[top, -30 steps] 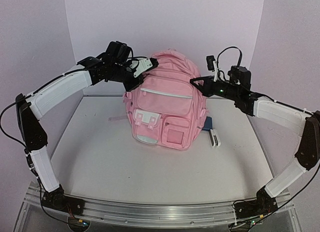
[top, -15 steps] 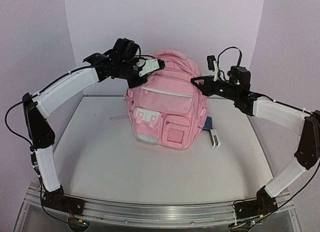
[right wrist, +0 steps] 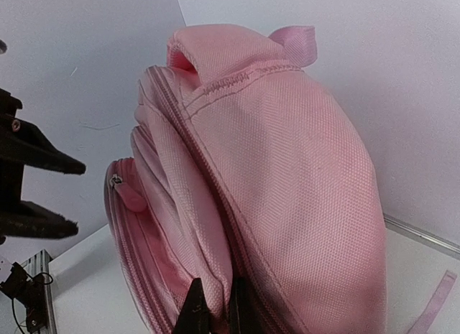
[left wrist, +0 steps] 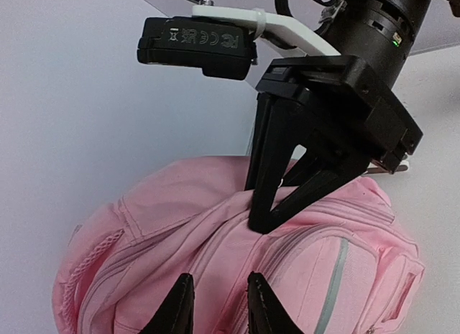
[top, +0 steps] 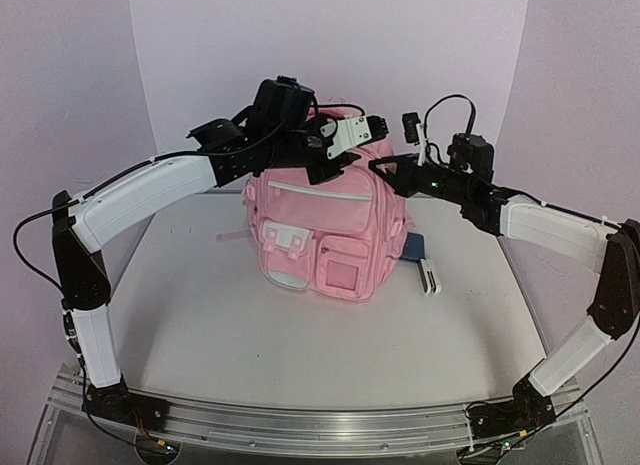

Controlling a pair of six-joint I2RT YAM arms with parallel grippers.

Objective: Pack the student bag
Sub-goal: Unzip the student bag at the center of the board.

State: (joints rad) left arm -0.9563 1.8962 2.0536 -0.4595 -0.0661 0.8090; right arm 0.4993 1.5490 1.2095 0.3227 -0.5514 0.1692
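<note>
View from above: your large pink fabric backpack (top: 325,235) stands upright mid-table (top: 200,315), its top partly hidden behind the left arm (top: 150,185). Left wrist: the left gripper (left wrist: 219,309) shows cropped fingertips, slightly apart and empty. Right wrist: the right gripper (right wrist: 215,312) pinches backpack fabric, its tips cut off.

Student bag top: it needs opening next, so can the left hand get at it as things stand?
Probably yes. The left hand hangs just in front of the upper part of the student bag, fingers slightly apart, with nothing between them and the fabric. The right hand pinches fabric close by, so room looks tight.
</note>
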